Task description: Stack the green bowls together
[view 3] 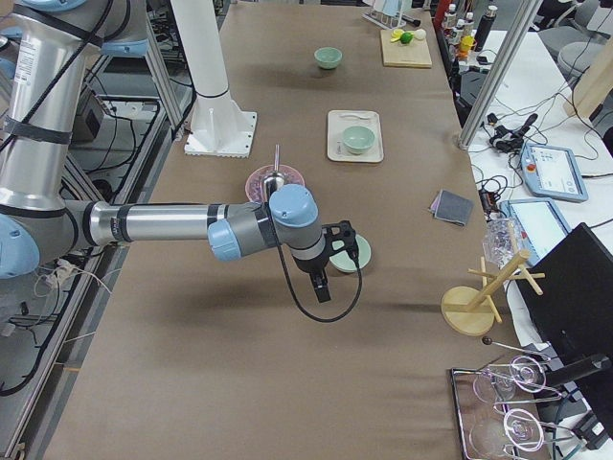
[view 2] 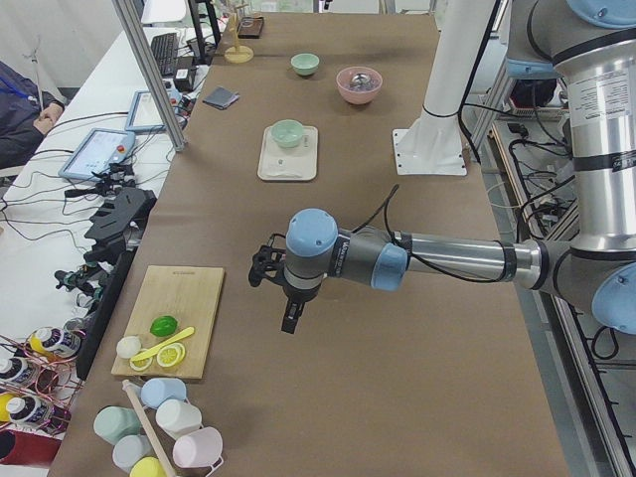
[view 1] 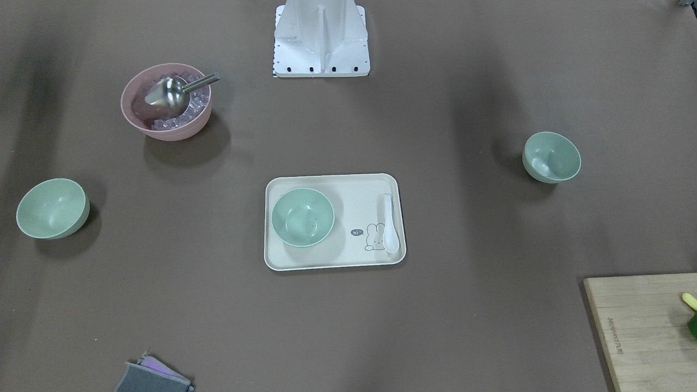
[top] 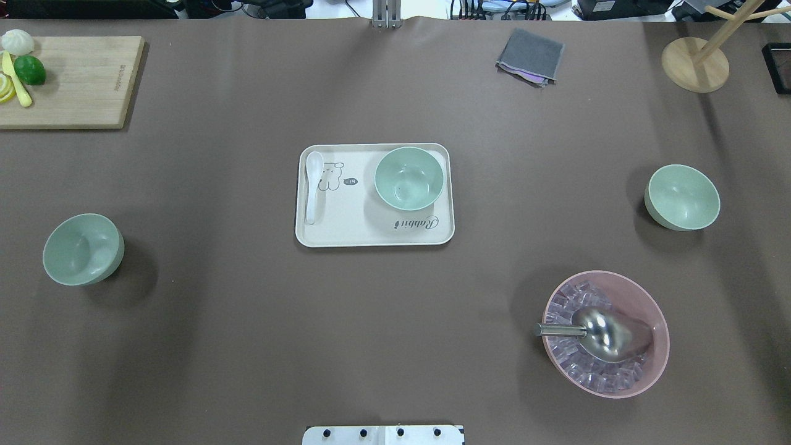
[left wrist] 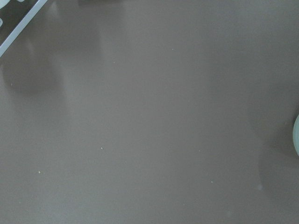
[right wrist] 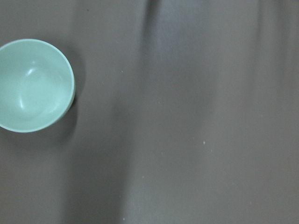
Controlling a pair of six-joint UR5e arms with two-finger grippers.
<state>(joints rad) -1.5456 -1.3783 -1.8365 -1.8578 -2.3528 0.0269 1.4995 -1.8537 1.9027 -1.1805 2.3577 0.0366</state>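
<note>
Three pale green bowls stand apart and upright. One sits on the cream tray at mid-table. One is on the table at my left, and one at my right. My left gripper shows only in the exterior left view, hanging above the table and hiding the left bowl there. My right gripper shows only in the exterior right view, above the table beside the right bowl. I cannot tell whether either is open or shut. The right wrist view shows that bowl at its left.
A pink bowl with ice and a metal scoop stands near my right front. A white spoon lies on the tray. A cutting board with fruit, a grey cloth and a wooden stand line the far edge.
</note>
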